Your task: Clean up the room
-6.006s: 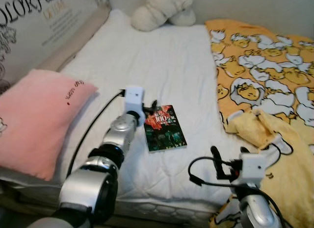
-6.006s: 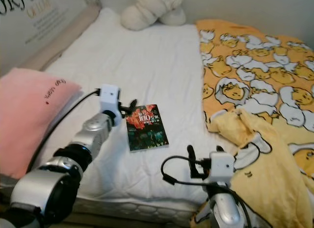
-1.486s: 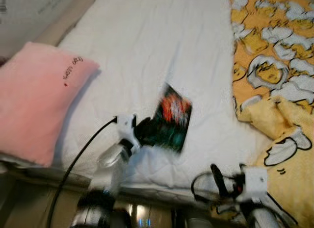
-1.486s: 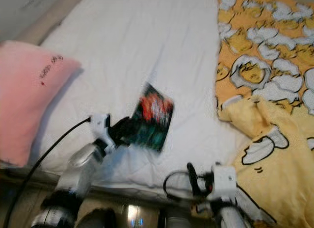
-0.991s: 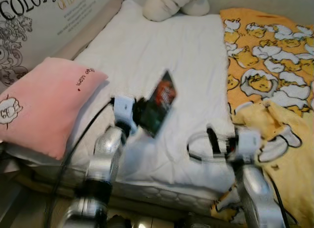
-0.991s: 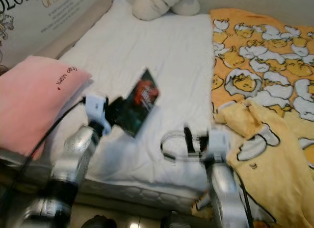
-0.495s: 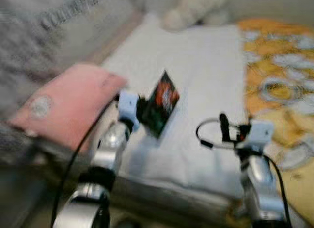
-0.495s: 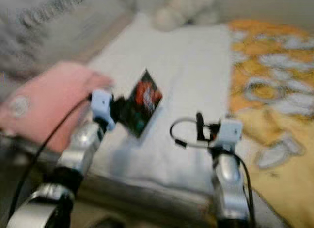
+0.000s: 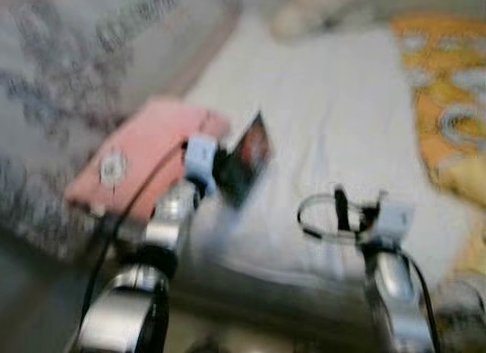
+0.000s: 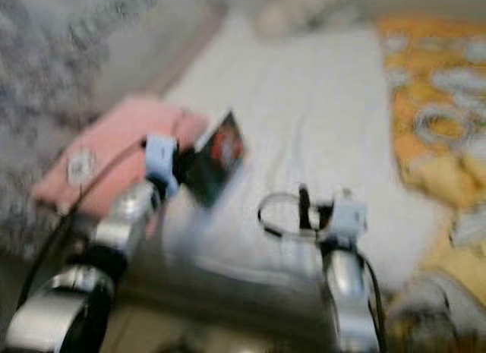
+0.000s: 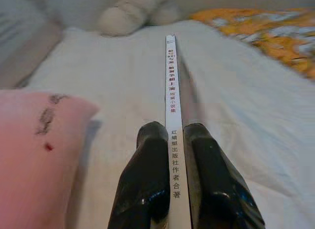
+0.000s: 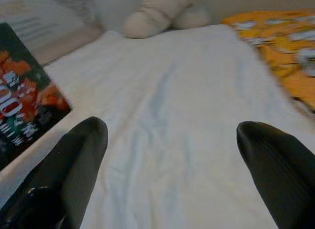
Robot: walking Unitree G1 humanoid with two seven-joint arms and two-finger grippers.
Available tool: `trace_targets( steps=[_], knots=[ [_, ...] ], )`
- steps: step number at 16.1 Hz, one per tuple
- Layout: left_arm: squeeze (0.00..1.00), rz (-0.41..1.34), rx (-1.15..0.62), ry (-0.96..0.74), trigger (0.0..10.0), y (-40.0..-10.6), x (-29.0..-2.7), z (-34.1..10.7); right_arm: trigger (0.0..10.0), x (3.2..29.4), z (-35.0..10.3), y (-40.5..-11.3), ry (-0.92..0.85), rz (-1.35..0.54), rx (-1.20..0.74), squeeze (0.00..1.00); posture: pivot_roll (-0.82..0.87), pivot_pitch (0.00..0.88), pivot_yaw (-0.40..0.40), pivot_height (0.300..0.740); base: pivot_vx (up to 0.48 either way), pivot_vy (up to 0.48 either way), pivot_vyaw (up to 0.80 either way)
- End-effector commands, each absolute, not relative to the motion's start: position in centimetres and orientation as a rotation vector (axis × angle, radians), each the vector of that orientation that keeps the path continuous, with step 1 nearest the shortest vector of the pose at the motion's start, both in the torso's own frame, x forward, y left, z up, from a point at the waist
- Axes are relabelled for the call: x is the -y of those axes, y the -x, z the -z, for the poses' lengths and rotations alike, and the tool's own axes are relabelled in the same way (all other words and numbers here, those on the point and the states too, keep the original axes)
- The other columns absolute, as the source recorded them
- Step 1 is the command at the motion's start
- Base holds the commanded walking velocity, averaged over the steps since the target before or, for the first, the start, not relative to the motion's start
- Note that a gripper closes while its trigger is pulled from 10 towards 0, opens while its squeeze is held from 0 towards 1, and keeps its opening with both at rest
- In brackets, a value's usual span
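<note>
**Book off the bed, in the left gripper**

From the left eye everything is smeared with blur. The left gripper [image 9: 220,171] holds the book [image 9: 247,157] up in the air above the near part of the bed [image 9: 342,125], just beside the pink pillow [image 9: 144,159]. The right gripper [image 9: 345,209] is raised over the bed's near edge, carrying nothing. An orange blanket [image 9: 444,102] covers the bed's right side.

The right eye gives the same scene, no sharper.

The left wrist view is clear: both black fingers [image 11: 147,189] are clamped on the book's lower end, its white spine [image 11: 173,120] standing edge-on between them. Beyond lie the white sheet, the pillow's corner and a pale plush toy [image 11: 133,12] at the far end.

In the right wrist view that gripper's fingers [image 12: 74,160] are spread wide over bare sheet, with the book's cover [image 12: 24,91] off to one side.

As I judge it, the tidying is part done: the book is picked up but not yet put away, and the rumpled blanket and the toy remain on the bed.
</note>
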State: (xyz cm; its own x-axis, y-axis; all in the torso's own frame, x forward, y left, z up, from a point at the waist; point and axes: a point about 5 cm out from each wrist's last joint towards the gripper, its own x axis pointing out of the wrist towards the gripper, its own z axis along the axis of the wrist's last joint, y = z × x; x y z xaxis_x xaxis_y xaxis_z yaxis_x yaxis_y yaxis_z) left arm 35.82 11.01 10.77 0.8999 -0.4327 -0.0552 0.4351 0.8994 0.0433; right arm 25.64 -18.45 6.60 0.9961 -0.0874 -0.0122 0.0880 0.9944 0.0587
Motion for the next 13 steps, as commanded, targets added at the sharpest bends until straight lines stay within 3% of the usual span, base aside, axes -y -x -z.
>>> trace_targets(
  steps=[1,2,9,13],
  knots=[
    [0.0,0.439,0.019,-0.063,10.0,-36.5,-11.4,-12.2,10.0,17.9,-6.6,-25.7,-0.05,0.074,-0.005,0.0,-0.06,0.0,0.061,0.74,0.0,0.48,-0.8],
    [0.0,0.417,0.014,-0.061,10.0,-36.6,-11.2,-12.1,10.0,18.0,-6.5,-25.8,-0.028,0.079,-0.008,0.0,-0.06,0.0,0.057,0.74,0.0,0.0,-0.8],
    [0.0,0.416,0.041,-0.027,10.0,-36.3,-9.1,-12.0,10.0,17.5,-7.0,-27.0,-0.001,0.034,0.003,0.0,-0.04,0.0,0.02,0.74,0.0,0.0,0.0],
    [0.0,0.435,0.056,-0.018,10.0,-35.9,-8.3,-11.8,10.0,17.3,-6.6,-26.8,-0.001,0.022,-0.01,0.0,-0.04,0.0,0.016,0.74,0.48,0.0,0.0]
  ],
)
